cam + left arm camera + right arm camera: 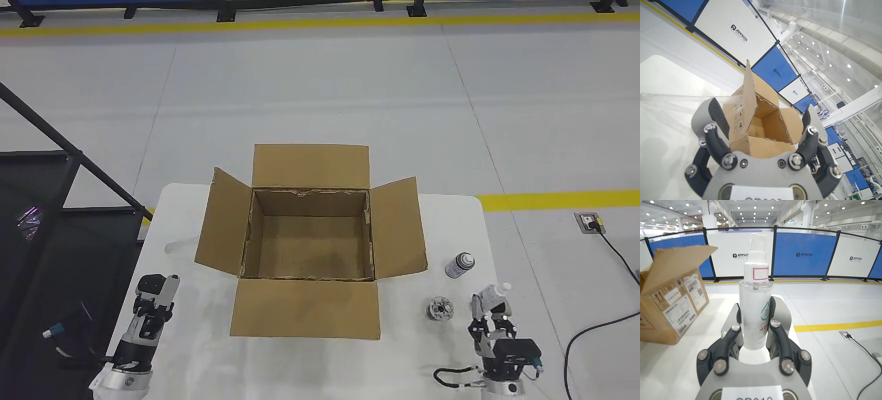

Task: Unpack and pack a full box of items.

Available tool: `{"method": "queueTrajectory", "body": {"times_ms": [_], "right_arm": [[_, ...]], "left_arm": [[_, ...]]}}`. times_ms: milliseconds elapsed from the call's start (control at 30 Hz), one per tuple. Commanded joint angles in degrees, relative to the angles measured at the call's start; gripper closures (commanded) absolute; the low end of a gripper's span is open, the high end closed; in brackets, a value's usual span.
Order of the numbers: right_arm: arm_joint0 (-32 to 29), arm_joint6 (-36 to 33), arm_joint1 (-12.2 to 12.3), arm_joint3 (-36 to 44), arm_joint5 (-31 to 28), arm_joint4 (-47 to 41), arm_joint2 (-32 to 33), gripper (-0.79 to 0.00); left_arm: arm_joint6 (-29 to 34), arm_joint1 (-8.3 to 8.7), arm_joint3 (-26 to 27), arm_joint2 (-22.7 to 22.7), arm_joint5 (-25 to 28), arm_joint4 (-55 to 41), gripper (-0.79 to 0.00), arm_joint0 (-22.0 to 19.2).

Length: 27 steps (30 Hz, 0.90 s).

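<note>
Clamping an upright clear spray bottle (755, 291) between its pads, the right tool (755, 308) sits near the tabletop's (300, 365) right front corner. The left tool (761, 103), fingers spread wide and holding nothing, sits at the left front. The cardboard box (310, 248) stands mid-tabletop, flaps folded outward. Near its right flap are a small can (459, 265) and a round metal part (437, 309).

Left gripper (159, 287) sits at the table's (400, 362) 7 o'clock, jaws spread wide, pointing toward 12. Right gripper (490, 318), at 5 o'clock, clamps an upright bottle (753, 291).
</note>
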<state>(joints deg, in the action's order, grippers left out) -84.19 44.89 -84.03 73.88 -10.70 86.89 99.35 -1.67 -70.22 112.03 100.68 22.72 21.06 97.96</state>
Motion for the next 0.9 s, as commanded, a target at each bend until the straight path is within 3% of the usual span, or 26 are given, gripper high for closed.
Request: {"method": "queueTrajectory", "body": {"times_ms": [0, 233, 867], "right_arm": [[0.9, -0.5, 0.3, -2.4, -0.5, 0.1, 0.7, 0.0], [3.6, -3.0, 1.2, -8.0, -2.2, -1.1, 2.0, 0.0], [6.6, -4.4, 1.9, -12.0, 0.3, -1.6, -1.2, -0.018]], "left_arm": [[0.0, 0.0, 0.0, 0.0, 0.0, 0.0, -0.785, 0.0], [0.0, 0.0, 0.0, 0.0, 0.0, 0.0, -0.785, 0.0], [0.0, 0.0, 0.0, 0.0, 0.0, 0.0, -0.785, 0.0]]}}
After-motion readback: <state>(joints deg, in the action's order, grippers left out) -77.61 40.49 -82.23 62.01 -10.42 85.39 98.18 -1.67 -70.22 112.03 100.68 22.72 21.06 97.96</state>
